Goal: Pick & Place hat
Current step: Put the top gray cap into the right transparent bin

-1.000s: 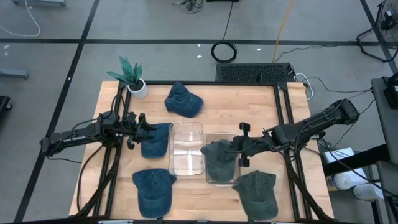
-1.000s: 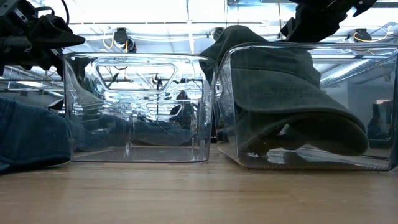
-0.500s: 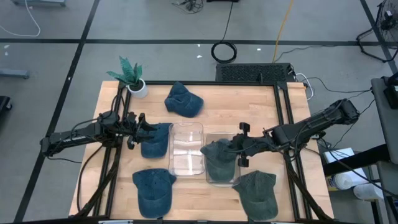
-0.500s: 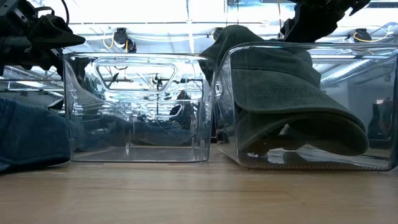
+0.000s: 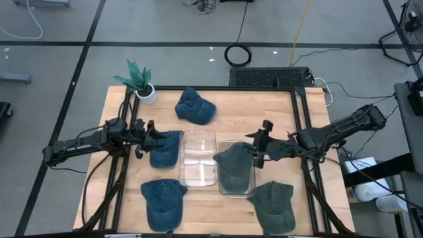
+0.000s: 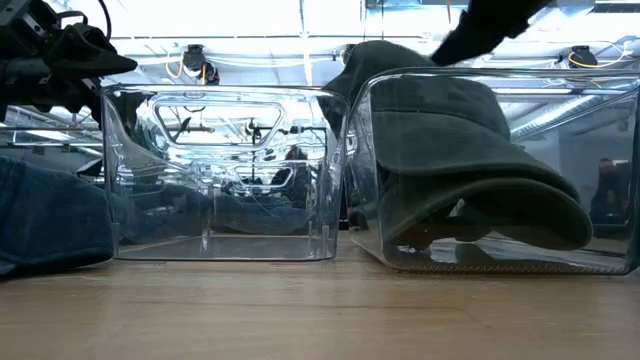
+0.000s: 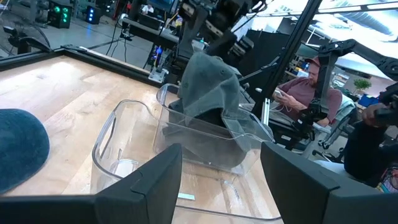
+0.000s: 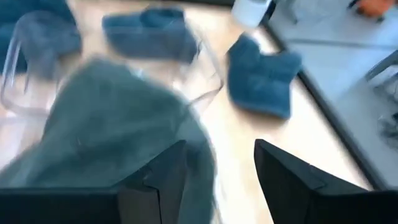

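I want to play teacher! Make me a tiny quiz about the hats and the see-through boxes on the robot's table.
1. True or false: the green hat lies in the right-hand clear bin.
2. How many blue hats lie on the table outside the bins? A) one B) three C) five
3. Fill in: the left-hand clear bin has ____ hat in it.

Key
1. True; the right gripper, fingers apart, is beside that bin.
2. B: one near the plant, one by the left gripper, one at the front left. A second green hat lies at the front right.
3. No.
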### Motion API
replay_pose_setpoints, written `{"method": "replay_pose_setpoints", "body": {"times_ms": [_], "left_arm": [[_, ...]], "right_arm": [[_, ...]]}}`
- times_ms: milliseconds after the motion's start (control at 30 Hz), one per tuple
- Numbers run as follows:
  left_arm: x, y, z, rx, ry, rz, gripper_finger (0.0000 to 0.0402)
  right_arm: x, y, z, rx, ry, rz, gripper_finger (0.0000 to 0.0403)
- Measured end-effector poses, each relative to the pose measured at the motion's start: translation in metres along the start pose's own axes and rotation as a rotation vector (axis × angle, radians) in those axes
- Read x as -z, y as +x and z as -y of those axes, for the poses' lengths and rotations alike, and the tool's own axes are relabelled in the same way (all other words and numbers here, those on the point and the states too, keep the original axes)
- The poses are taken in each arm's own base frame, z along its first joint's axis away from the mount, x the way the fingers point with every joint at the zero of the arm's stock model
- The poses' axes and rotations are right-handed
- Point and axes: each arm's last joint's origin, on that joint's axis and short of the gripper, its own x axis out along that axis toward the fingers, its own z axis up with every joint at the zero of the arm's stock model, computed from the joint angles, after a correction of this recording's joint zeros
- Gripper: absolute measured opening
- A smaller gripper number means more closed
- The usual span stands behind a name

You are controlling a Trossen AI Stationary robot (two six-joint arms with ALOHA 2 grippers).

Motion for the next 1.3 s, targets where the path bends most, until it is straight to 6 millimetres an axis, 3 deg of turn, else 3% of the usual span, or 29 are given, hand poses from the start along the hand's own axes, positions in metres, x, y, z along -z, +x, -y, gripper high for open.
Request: {"method": "replay_pose_setpoints", "body": {"times_ms": [300,433,667,967,1300], "left_arm": [[0.0,0.0,0.0,0.0,0.0,0.0,0.0228],[0.0,0.0,0.0,0.0,0.0,0.0,0.0228],[0.0,0.0,0.0,0.0,0.0,0.0,0.0228],[0.0,0.0,0.0,0.0,0.0,0.0,0.0228],[0.0,0.0,0.0,0.0,0.0,0.0,0.0228]], "right_arm": [[-0.019,0.0,-0.006,-0.148,-0.085,0.166,0.0172],[-0.024,0.011,-0.02,-0.267,-0.158,0.224,0.015],[-0.04,0.041,-0.045,-0.269,-0.313,0.008,0.0013],[-0.043,0.071,-0.067,-0.338,-0.367,-0.105,0.0003],[-0.016,0.09,-0.047,-0.236,-0.241,-0.4,0.0001]]}}
